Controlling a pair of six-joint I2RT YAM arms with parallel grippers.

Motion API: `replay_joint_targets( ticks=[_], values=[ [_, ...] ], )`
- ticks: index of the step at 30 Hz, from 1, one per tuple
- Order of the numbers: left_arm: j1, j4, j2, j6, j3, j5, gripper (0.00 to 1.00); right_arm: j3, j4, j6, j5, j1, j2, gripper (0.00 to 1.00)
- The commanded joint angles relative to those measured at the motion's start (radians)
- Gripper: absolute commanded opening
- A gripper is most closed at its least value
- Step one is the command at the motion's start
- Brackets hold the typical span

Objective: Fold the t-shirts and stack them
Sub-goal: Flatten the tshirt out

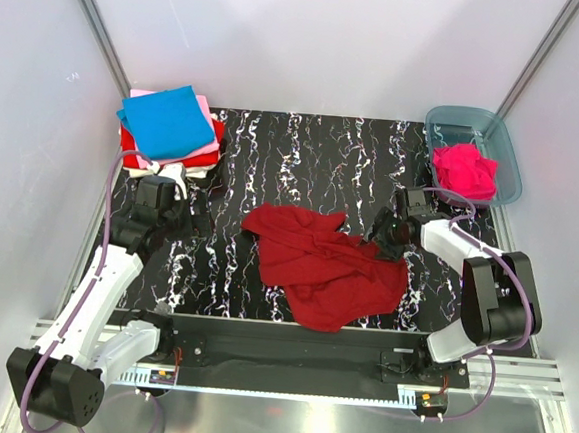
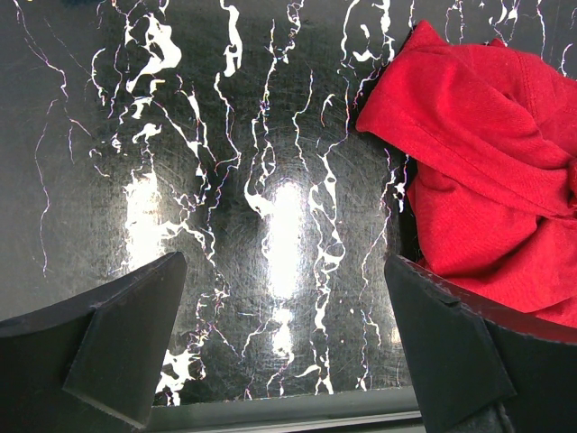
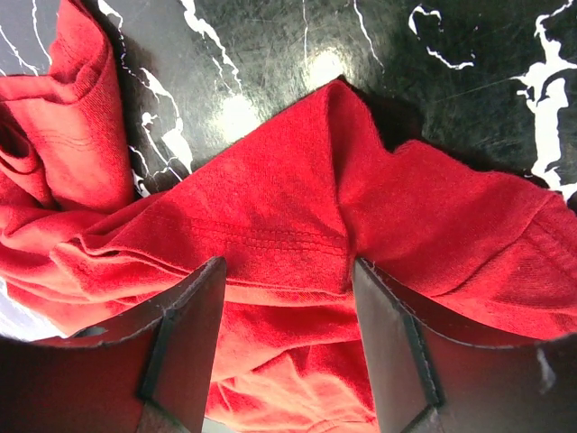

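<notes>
A large dark red t-shirt (image 1: 326, 265) lies crumpled in the middle of the black marbled table. My right gripper (image 1: 384, 236) is open at the shirt's right edge. In the right wrist view, the gripper (image 3: 287, 307) has its fingers (image 3: 185, 334) down on either side of a hemmed fold of the red shirt (image 3: 270, 216). My left gripper (image 1: 195, 215) is open and empty over bare table, left of the shirt. In the left wrist view (image 2: 284, 352) the shirt (image 2: 487, 153) lies to the right. Folded shirts are stacked at the back left, bright blue (image 1: 167, 122) on top.
A translucent blue-grey tub (image 1: 478, 121) stands at the back right with a hot pink shirt (image 1: 464, 168) in it. White walls close in the table on three sides. A metal rail (image 1: 279, 351) runs along the near edge.
</notes>
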Motion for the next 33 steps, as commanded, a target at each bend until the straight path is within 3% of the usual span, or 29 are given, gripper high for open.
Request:
replay_joint_targets(
  ticks=[1, 7, 10, 14, 15, 19, 26, 33],
  values=[
    [-0.004, 0.016, 0.005, 0.007, 0.028, 0.000, 0.99, -0.002, 0.043, 0.000, -0.013, -0.003, 0.006, 0.65],
    [-0.005, 0.016, 0.008, 0.007, 0.028, -0.001, 0.99, -0.011, 0.055, 0.003, -0.017, -0.009, 0.000, 0.61],
    [-0.004, 0.016, 0.010, 0.007, 0.028, -0.001, 0.99, -0.008, 0.064, 0.004, -0.031, -0.009, 0.011, 0.53],
    [-0.004, 0.016, 0.010, 0.008, 0.028, -0.001, 0.99, -0.011, 0.075, 0.003, -0.042, -0.010, 0.021, 0.33],
    [-0.004, 0.016, 0.010, 0.008, 0.028, -0.001, 0.99, -0.011, 0.075, 0.003, -0.042, -0.010, 0.021, 0.21],
    [-0.004, 0.016, 0.012, 0.008, 0.028, -0.001, 0.99, -0.002, 0.056, -0.005, -0.034, -0.009, 0.005, 0.01],
    [-0.004, 0.013, 0.018, 0.007, 0.028, -0.007, 0.99, 0.209, -0.146, -0.069, 0.021, -0.009, -0.120, 0.00],
    [-0.005, -0.010, 0.048, -0.004, 0.046, -0.026, 0.99, 0.744, -0.512, -0.169, 0.068, -0.009, -0.199, 0.00]
  ],
)
